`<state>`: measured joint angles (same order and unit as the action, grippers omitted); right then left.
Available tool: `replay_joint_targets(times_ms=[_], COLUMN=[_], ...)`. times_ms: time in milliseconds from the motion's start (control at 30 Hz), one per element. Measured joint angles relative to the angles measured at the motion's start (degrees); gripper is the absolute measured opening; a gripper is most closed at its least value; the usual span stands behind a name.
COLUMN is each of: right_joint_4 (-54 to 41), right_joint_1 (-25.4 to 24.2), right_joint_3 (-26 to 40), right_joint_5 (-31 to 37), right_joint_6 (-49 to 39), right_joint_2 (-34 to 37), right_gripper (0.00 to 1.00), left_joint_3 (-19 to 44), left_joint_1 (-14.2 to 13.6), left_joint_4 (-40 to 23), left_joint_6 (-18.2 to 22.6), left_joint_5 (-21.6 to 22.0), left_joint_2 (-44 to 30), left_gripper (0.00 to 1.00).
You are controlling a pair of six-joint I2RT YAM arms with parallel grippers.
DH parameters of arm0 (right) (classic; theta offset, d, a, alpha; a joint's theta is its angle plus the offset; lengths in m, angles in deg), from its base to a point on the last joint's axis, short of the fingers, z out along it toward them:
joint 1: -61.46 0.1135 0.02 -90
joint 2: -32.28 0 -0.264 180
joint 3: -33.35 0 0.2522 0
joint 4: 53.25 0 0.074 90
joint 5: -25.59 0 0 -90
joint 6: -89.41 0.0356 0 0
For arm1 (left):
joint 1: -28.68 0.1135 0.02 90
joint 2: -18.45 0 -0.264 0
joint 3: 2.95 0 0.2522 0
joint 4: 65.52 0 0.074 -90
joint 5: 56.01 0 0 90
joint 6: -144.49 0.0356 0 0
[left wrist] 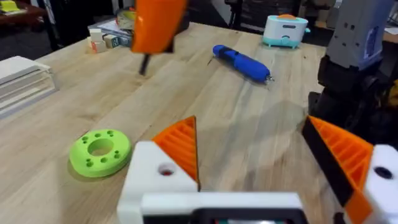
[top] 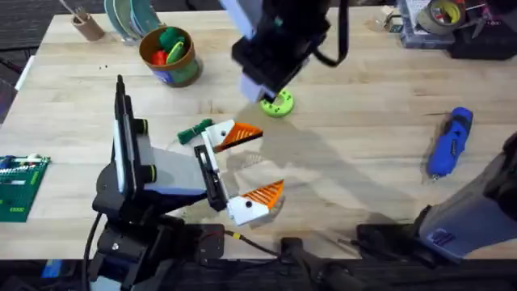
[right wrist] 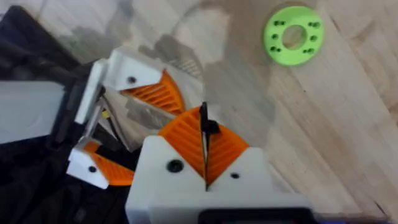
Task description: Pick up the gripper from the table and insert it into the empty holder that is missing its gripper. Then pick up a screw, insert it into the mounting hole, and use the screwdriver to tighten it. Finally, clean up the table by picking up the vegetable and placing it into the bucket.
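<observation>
Orange wedge (left wrist: 180, 146) is seen seated on a white holder (left wrist: 155, 177), which forms one finger of the left hand (top: 246, 166). A small round hole is seen in the holder's face. A like wedge on a white block is carried by the other finger, and the two fingers are spread well apart with nothing between them. Which of the two is the task's pair cannot be told.

Vegetable (top: 194, 132) lies on the desk (top: 363, 97), just beside the left hand's far finger, on its outer side. Whether they touch cannot be told. Lime disc (top: 277, 103) lies flat near that same finger, ahead of its tip.

Right hand (right wrist: 205, 140) is held above the desk over the disc and ahead of the left hand, tilted down toward it. Its orange pads (right wrist: 227, 149) are pressed together, and a thin black screw (right wrist: 204, 124) is clamped between them, sticking out past the tips. From the left wrist, the screw (left wrist: 144, 63) is seen hanging below the right hand (left wrist: 158, 25).

Screwdriver (top: 450, 141) lies on the desk well beyond both hands, untouched. Bucket (top: 170, 56) stands upright well apart from the left hand, at the desk's far side, with green and red items inside.
</observation>
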<state>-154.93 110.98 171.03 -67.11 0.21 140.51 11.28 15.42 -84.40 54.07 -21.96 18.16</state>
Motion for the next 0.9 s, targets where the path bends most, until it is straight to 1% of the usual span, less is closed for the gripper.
replay_joint_targets(times_ms=[167, 400, 533, 667, 900], right_joint_4=[-0.20, 1.58, 3.52, 3.39, 3.05], right_joint_1=[3.44, 6.18, 7.26, 7.85, 8.20], right_joint_3=[0.00, 0.00, 0.00, 0.00, 0.02], right_joint_5=[-0.01, -0.36, -1.79, -2.61, -2.94], right_joint_6=[-0.20, -0.58, -0.90, -1.07, -1.09], right_joint_2=[0.00, 0.00, 0.00, 0.14, 2.51], right_gripper=[0.009, 0.009, 0.008, 0.008, 0.008], left_joint_3=[0.00, 0.00, 0.00, 0.00, 0.00], left_joint_1=[0.00, 0.00, 0.00, 0.00, 0.00], left_joint_4=[0.00, 0.00, 0.00, 0.00, 0.00], left_joint_6=[0.00, 0.00, 0.00, 0.00, 0.00], left_joint_5=[0.00, 0.00, 0.00, 0.00, 0.00], left_joint_2=[-0.01, 0.00, 0.00, 0.00, 0.00], left_gripper=[0.993, 0.994, 0.993, 0.993, 0.993])
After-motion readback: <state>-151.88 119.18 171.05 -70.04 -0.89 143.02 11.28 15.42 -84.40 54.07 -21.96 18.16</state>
